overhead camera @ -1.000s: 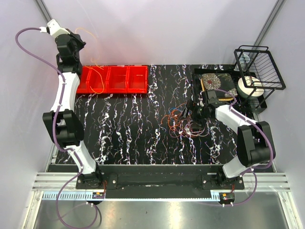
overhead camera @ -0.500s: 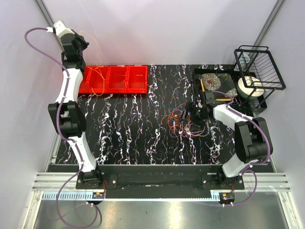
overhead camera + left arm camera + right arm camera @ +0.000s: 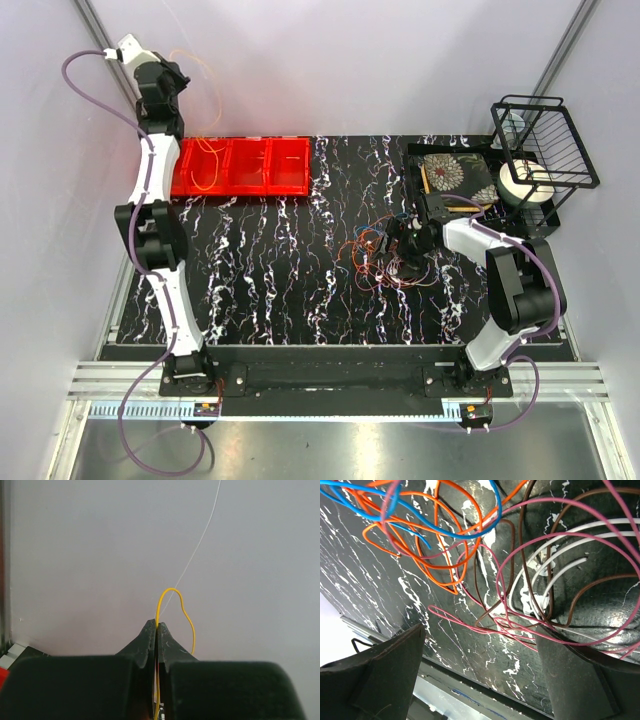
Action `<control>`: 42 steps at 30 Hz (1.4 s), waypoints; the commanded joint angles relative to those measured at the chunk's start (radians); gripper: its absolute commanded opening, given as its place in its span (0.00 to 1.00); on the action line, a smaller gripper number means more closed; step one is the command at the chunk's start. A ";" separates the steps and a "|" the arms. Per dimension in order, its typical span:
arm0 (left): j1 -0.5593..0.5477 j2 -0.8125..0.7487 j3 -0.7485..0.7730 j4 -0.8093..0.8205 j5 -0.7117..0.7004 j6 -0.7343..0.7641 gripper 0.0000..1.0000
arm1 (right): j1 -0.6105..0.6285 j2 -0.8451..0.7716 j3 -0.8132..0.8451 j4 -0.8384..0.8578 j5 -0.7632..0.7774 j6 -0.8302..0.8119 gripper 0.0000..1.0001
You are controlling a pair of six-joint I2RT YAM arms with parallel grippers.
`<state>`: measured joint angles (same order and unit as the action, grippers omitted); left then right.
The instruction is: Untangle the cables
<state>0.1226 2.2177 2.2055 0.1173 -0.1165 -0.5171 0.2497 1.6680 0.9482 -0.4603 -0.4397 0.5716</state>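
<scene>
Left gripper (image 3: pixel 170 78) had moved sideways, a little lower above the red tray (image 3: pixel 285 165) than a second before, drawing the yellow cable (image 3: pixel 207 150) along with it.

Top view: remaining cables (image 3: pixel 378 255) lay tangled on the bench (image 3: pixel 270 290), with the right gripper (image 3: pixel 408 245) at the heap.

Left wrist view: jaws pinched tight on the yellow cable, a loop standing above the tips.

Right wrist view: jaws spread wide over orange, blue, pink, brown and white loops, holding nothing.

Step judged: carrying off a freed strand. Next move calls for release over the tray.
</scene>
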 commanded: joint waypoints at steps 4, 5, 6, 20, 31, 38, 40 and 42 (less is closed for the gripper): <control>-0.006 -0.006 0.015 0.044 -0.011 -0.001 0.00 | 0.014 0.015 0.027 0.018 -0.025 -0.015 0.96; -0.006 -0.019 -0.019 0.057 -0.011 0.000 0.00 | 0.013 0.016 0.029 0.018 -0.025 -0.012 0.97; -0.006 -0.054 -0.055 0.088 -0.017 0.000 0.00 | 0.016 0.018 0.027 0.018 -0.024 -0.013 0.96; -0.005 -0.334 -0.618 0.226 -0.109 0.017 0.00 | 0.019 0.016 0.024 0.026 -0.028 -0.012 0.96; -0.006 -0.253 -0.577 0.036 -0.218 -0.067 0.00 | 0.023 0.015 0.023 0.026 -0.027 -0.012 0.96; -0.008 -0.159 -0.518 -0.048 -0.241 -0.122 0.00 | 0.025 0.021 0.024 0.023 -0.022 -0.012 0.96; -0.006 -0.138 -0.500 -0.057 -0.238 -0.135 0.00 | 0.025 0.024 0.024 0.023 -0.025 -0.012 0.96; -0.006 -0.099 -0.468 -0.079 -0.223 -0.152 0.00 | 0.025 0.029 0.029 0.025 -0.025 -0.012 0.96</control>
<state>0.1169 2.0716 1.6543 0.0578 -0.3237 -0.6239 0.2619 1.6848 0.9497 -0.4469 -0.4564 0.5720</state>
